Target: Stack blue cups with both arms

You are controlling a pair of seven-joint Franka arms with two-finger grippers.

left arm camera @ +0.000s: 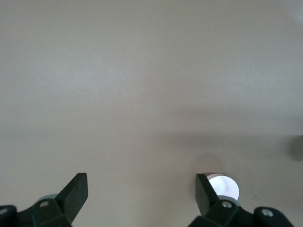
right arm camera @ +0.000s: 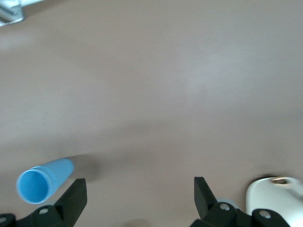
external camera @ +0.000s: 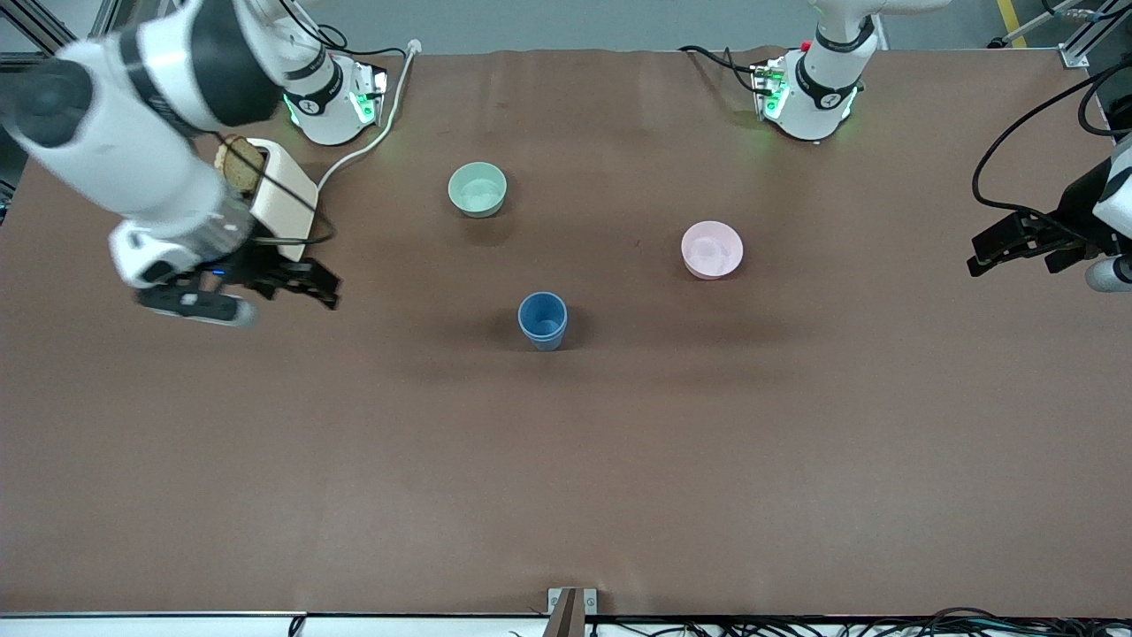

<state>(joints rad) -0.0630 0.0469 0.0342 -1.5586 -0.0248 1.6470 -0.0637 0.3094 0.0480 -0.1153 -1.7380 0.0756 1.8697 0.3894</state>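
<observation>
Blue cups (external camera: 542, 320): 1 blue shape stands upright mid-table, nearer the front camera than both bowls; its rim looks doubled, as if 2 cups sit nested, though this is not certain.
Blue cups, right wrist view (right arm camera: 44, 180): open mouth showing, beside one fingertip, not touched.
Right gripper (external camera: 311, 285): over bare table toward the right arm's end, beside the toaster; fingers spread wide, holding nothing.
Left gripper (external camera: 995, 251): over the left arm's end of the table, well apart from the cups; fingers wide apart, empty.
Mint-green bowl (external camera: 478, 188): farther from the front camera than the cups.
Pink bowl (external camera: 712, 249): toward the left arm's end.
Toaster (external camera: 281, 196): white, bread (external camera: 239, 165) in its slot.
</observation>
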